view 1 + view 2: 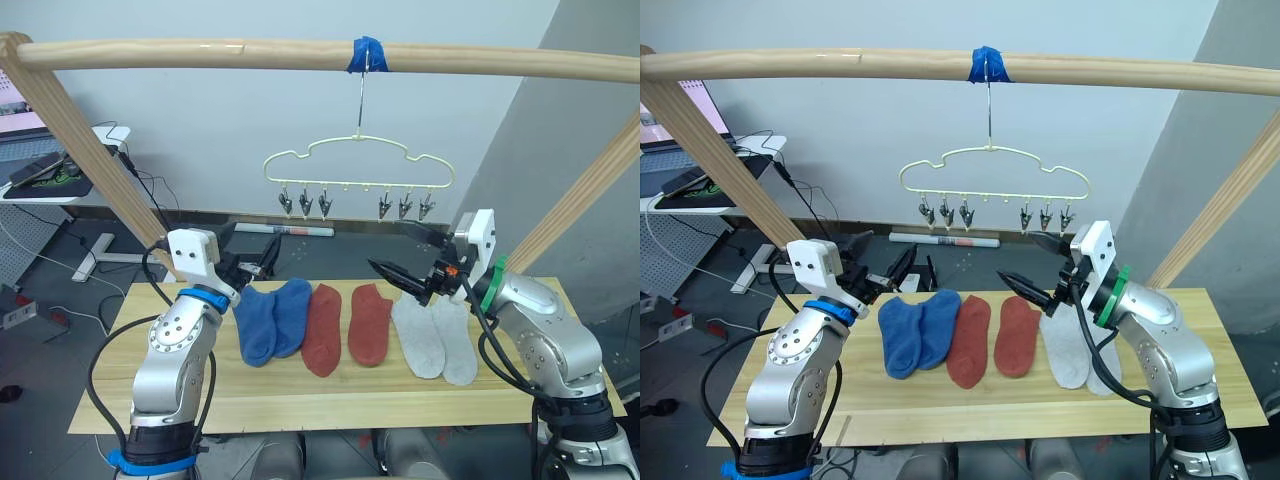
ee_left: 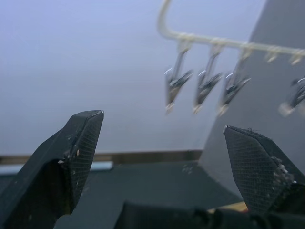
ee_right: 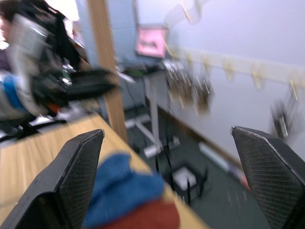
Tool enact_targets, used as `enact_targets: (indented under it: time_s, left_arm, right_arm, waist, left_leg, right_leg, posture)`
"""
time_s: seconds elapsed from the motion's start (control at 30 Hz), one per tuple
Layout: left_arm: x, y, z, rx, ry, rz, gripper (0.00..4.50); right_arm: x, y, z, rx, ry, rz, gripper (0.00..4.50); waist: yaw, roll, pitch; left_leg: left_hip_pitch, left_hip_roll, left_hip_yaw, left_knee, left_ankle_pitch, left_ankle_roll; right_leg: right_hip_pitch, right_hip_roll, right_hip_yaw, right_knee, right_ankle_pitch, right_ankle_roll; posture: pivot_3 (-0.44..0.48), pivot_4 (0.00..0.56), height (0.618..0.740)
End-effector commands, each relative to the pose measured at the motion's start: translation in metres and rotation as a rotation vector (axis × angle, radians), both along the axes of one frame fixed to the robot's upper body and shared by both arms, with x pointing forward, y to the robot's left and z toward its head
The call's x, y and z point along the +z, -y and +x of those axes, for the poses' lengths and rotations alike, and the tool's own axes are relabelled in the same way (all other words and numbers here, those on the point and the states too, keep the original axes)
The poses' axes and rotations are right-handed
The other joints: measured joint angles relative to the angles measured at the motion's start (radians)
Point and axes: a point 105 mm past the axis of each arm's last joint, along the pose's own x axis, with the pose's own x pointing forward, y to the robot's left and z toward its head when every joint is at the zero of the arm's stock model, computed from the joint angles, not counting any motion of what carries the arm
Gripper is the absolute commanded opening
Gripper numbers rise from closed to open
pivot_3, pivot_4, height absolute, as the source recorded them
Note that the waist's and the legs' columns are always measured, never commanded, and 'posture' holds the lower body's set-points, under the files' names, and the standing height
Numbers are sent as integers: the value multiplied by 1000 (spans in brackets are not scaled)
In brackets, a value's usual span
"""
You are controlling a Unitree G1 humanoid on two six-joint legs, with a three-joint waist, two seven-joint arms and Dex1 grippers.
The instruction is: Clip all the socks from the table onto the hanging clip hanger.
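Note:
Several socks lie side by side on the table (image 1: 300,395): two blue (image 1: 270,318), two rust-red (image 1: 322,325) and two light grey (image 1: 440,338). Above and behind them the pale-yellow clip hanger (image 1: 358,165) hangs by its hook, with grey clips (image 2: 205,88) in a row and nothing clipped on. My left gripper (image 1: 255,262) is open over the table's back edge, just left of the blue socks. My right gripper (image 1: 405,255) is open too, held above the grey socks and pointing left. Neither holds anything.
A round wooden pole (image 1: 200,52) spans the top and carries the hook under blue tape (image 1: 366,52). Slanted poles (image 1: 90,150) (image 1: 590,195) rise from both ends of the table. A desk with a laptop (image 1: 50,170) and floor cables lie behind on the left.

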Motion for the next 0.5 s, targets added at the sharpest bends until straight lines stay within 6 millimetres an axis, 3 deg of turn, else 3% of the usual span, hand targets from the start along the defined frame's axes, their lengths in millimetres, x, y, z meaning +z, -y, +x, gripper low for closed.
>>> enact_targets:
  time_s: [0.03, 0.27, 0.37, 0.5]
  left_arm:
    - [8, 1, 5, 11, 33, 10, 4494]
    - [16, 5, 22, 3, 66, 8, 4494]
    - [17, 7, 27, -15, 77, 10, 3890]
    - [14, 9, 33, -23, 72, 38, 2663]
  right_arm:
    - [11, -7, -2, 17, 23, 17, 4500]
    - [25, -18, 1, 40, 70, 44, 4500]
    - [21, -20, 2, 38, 74, 33, 4500]
    - [19, -21, 3, 33, 82, 20, 4500]
  waist:
    - [-2, 0, 1]
    - [-4, -1, 4]
    - [-5, -1, 4]
    - [-6, -1, 5]
  left_leg:
    - [-1, 0, 0, 0, 0, 0]
    - [-2, 0, 0, 0, 0, 0]
    - [-2, 0, 0, 1, 0, 0]
    - [-2, 0, 0, 0, 0, 0]
  right_leg:
    - [-1, 0, 0, 0, 0, -1]
    - [-2, 0, 0, 0, 0, 0]
    - [-2, 0, -1, 1, 0, 0]
    - [-2, 0, 0, 0, 0, 0]
  posture:
    - [-107, 170, 740]
    - [-115, 171, 740]
    - [-119, 173, 740]
    - [-121, 174, 740]
